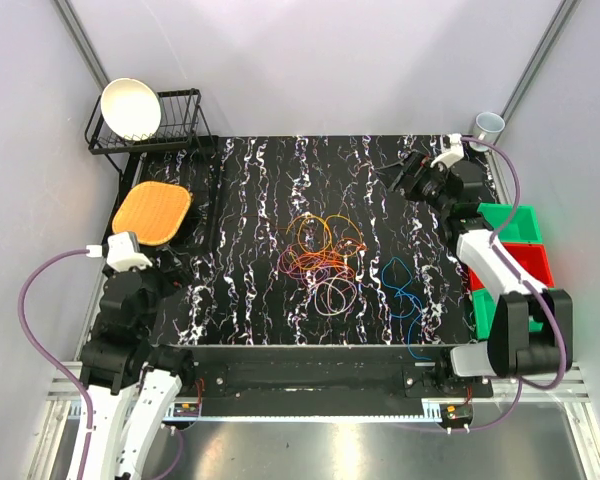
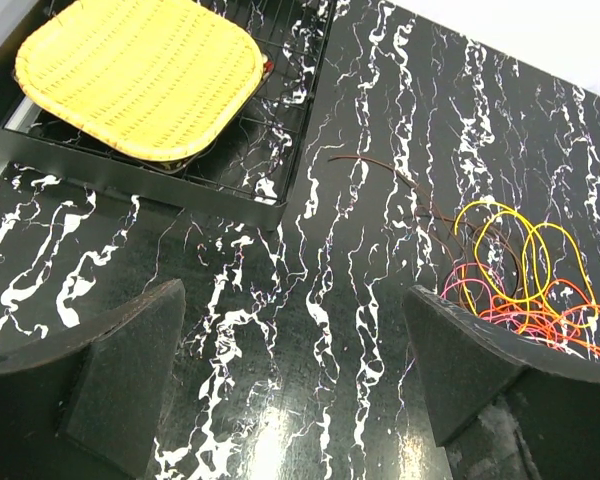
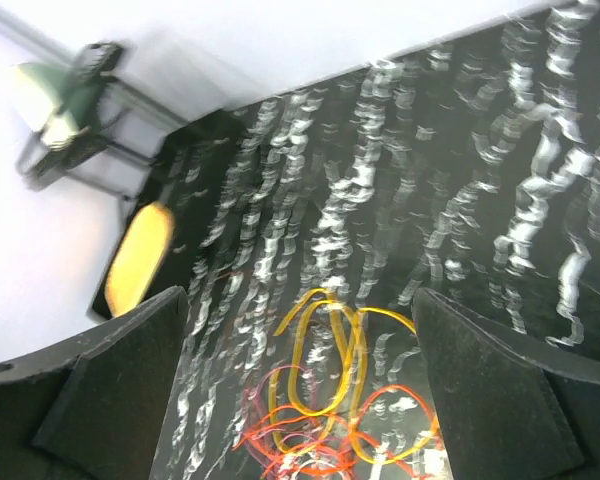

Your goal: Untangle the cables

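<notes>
1. The cables point(image 1: 320, 262) lie in one loose clump mid-table on the black marbled table point(image 1: 240, 200), between the two arms.
2. The orange-yellow loops point(image 1: 318, 232) sit at the far side of the clump: several rounded, overlapping hoops, bright yellow in the left wrist view point(image 2: 515, 250).
3. The red strands point(image 1: 315, 265) run through the middle as thin, crossed wires knotted into the yellow ones. They also show at the right edge of the left wrist view point(image 2: 545, 322).
4. The pale purple loop point(image 1: 336, 296) is at the near side of the clump, oval, overlapping the red.
5. The blue cable point(image 1: 401, 290) lies right of the clump, a wavy line trailing to the near edge. Cannot tell if it touches the rest.
6. One dark thin strand point(image 2: 380, 172) sticks out far-left from the clump.
7. The left gripper point(image 2: 295, 390) is spread wide with nothing between the fingers, left of the clump.
8. The right gripper point(image 3: 300, 380) is spread wide and empty, at the far right above the table. That view is blurred.
9. A yellow woven mat point(image 1: 152, 212) sits on a black rack at the left.
</notes>
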`<state>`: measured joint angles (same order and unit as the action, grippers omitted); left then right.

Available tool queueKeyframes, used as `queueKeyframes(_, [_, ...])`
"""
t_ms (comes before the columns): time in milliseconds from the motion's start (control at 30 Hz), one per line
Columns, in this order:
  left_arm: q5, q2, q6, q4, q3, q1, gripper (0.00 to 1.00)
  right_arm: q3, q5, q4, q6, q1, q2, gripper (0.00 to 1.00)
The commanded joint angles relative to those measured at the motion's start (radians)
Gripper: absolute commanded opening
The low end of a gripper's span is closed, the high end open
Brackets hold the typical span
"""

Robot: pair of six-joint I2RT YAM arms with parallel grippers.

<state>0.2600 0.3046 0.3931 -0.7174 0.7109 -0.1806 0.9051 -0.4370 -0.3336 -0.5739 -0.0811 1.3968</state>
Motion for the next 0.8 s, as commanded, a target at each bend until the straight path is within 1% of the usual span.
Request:
queueKeyframes(0, [-0.015, 0.027, -0.008, 0.027, 0.018, 0.001, 0.94, 0.074, -0.189, -0.047, 0.026, -0.017, -0.099, 1.00])
queueKeyframes(67, [-0.021, 0.028, -0.010, 0.029, 0.016, 0.006, 0.94, 0.084, -0.183, -0.021, -0.026, -0.019, -0.110, 0.99])
queueKeyframes(100, [-0.022, 0.031, -0.008, 0.029, 0.018, 0.007, 0.94, 0.062, -0.198, -0.048, -0.043, -0.014, -0.113, 1.00])
queueKeyframes(133, [-0.021, 0.031, -0.008, 0.030, 0.018, 0.007, 0.94, 0.040, -0.213, -0.143, -0.066, 0.010, -0.134, 1.00])
queueKeyframes(167, [-0.021, 0.031, -0.010, 0.030, 0.015, 0.007, 0.94, 0.010, -0.189, -0.200, -0.210, 0.026, -0.153, 1.00])
queueKeyframes(200, [-0.021, 0.028, -0.008, 0.030, 0.016, 0.009, 0.94, -0.068, -0.183, -0.249, -0.298, 0.049, -0.175, 1.00])
queueKeyframes(233, [-0.021, 0.028, -0.010, 0.030, 0.016, 0.009, 0.94, -0.119, -0.177, -0.369, -0.366, 0.075, -0.218, 1.00])
queueKeyframes(267, [-0.021, 0.027, -0.010, 0.032, 0.015, 0.009, 0.94, -0.173, -0.125, -0.468, -0.473, 0.075, -0.226, 1.00])
queueKeyframes(300, [-0.022, 0.028, -0.010, 0.030, 0.015, 0.009, 0.94, -0.199, -0.132, -0.535, -0.484, 0.076, -0.211, 1.00])
queueKeyframes(333, [-0.022, 0.027, -0.011, 0.030, 0.015, 0.010, 0.94, -0.155, -0.158, -0.427, -0.469, 0.076, -0.199, 1.00])
queueKeyframes(367, [-0.024, 0.030, -0.011, 0.030, 0.016, 0.010, 0.95, -0.084, -0.196, -0.274, -0.352, 0.063, -0.184, 1.00])
queueKeyframes(400, [-0.025, 0.028, -0.011, 0.030, 0.016, 0.010, 0.94, 0.063, -0.175, 0.047, -0.272, 0.047, -0.156, 1.00])
queueKeyframes(433, [-0.025, 0.028, -0.011, 0.032, 0.016, 0.010, 0.94, 0.119, -0.136, 0.161, -0.204, 0.034, -0.150, 1.00])
queueKeyframes(467, [-0.028, 0.027, -0.013, 0.033, 0.016, 0.010, 0.95, 0.145, -0.062, 0.212, -0.129, 0.006, -0.153, 1.00])
queueKeyframes(567, [-0.030, 0.028, -0.013, 0.033, 0.015, 0.013, 0.95, 0.089, 0.004, 0.237, -0.087, -0.006, -0.218, 1.00])
queueKeyframes(600, [-0.030, 0.030, -0.011, 0.035, 0.015, 0.013, 0.95, 0.084, 0.020, 0.263, -0.069, -0.028, -0.237, 1.00])
queueKeyframes(667, [-0.030, 0.033, -0.011, 0.035, 0.015, 0.013, 0.95, 0.125, 0.038, 0.323, -0.018, -0.057, -0.222, 1.00])
queueKeyframes(700, [-0.031, 0.034, -0.013, 0.033, 0.013, 0.013, 0.95, 0.147, 0.040, 0.408, -0.003, -0.095, -0.182, 0.98])
queueKeyframes(767, [-0.033, 0.037, -0.011, 0.033, 0.015, 0.013, 0.95, 0.193, 0.063, 0.467, 0.023, -0.137, -0.139, 0.92])
